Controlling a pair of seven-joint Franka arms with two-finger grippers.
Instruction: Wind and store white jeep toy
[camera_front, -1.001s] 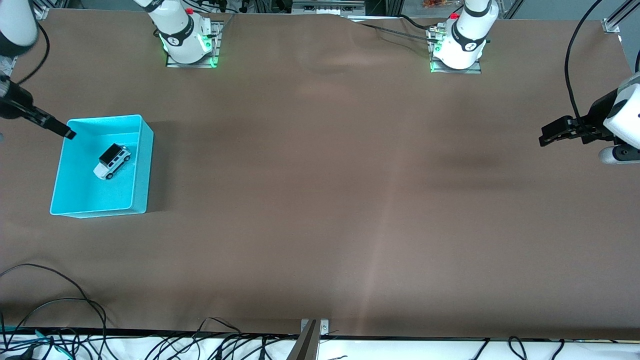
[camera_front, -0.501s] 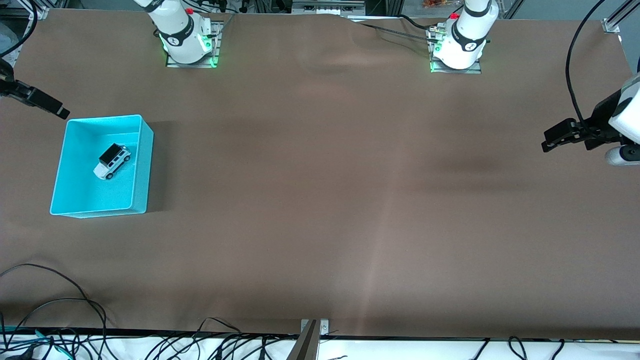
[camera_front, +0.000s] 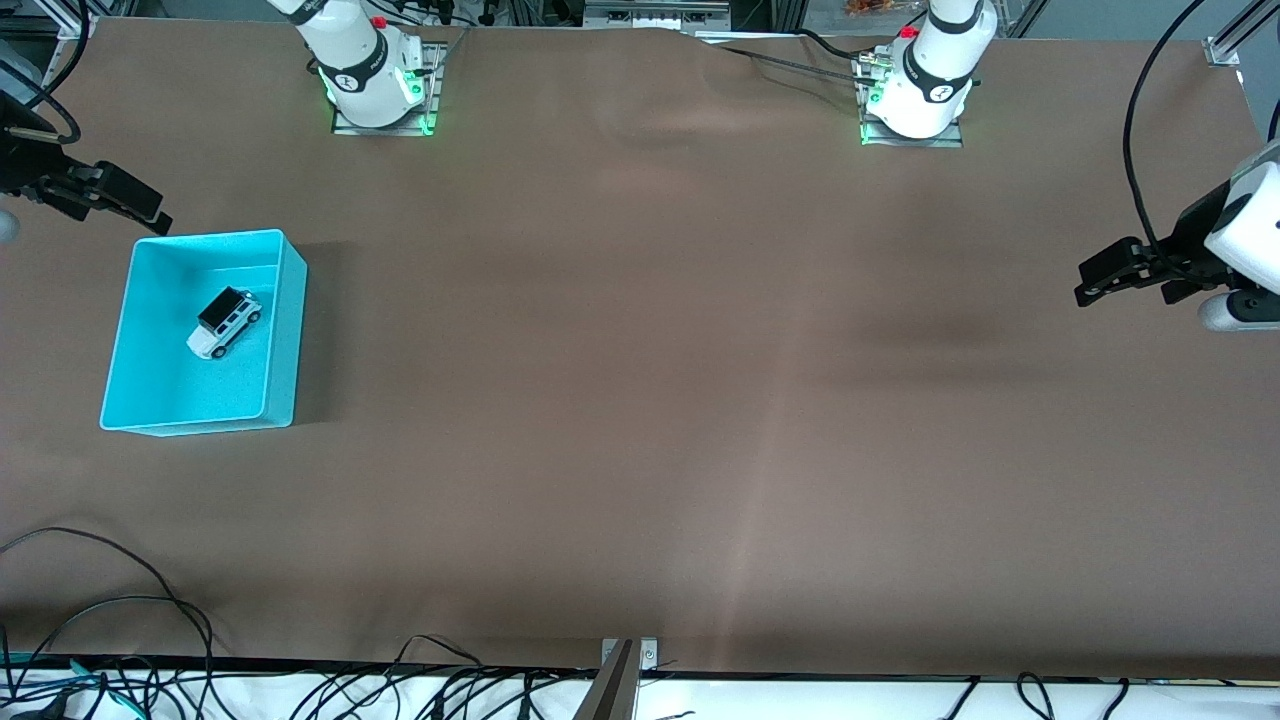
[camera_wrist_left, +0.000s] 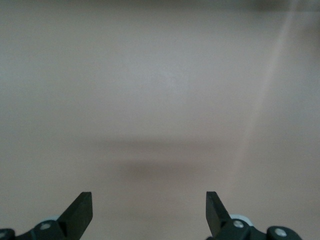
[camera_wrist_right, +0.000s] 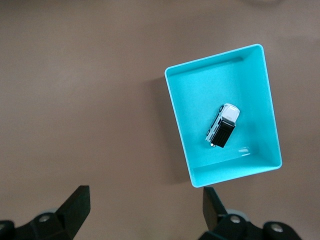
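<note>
The white jeep toy (camera_front: 224, 322), with a black roof, sits on its wheels inside the turquoise bin (camera_front: 285, 330) at the right arm's end of the table. It also shows in the right wrist view (camera_wrist_right: 223, 126), inside the bin (camera_wrist_right: 177, 120). My right gripper (camera_front: 150, 215) is open and empty, up in the air just off the bin's corner nearest the robots' bases. In its own view the right gripper (camera_wrist_right: 145, 210) has wide-apart jaws. My left gripper (camera_front: 1090, 285) is open and empty over bare table at the left arm's end. In its own view the left gripper (camera_wrist_left: 149, 212) sees only tabletop.
The brown table cover (camera_front: 640, 400) spans the view. Both arm bases (camera_front: 375, 85) (camera_front: 915, 95) stand at the top edge. Loose black cables (camera_front: 120, 620) lie along the table edge nearest the front camera.
My right gripper has risen from above the bin's corner and drawn back off its rim toward the bases. The left gripper has shifted only slightly. The jeep has not moved.
</note>
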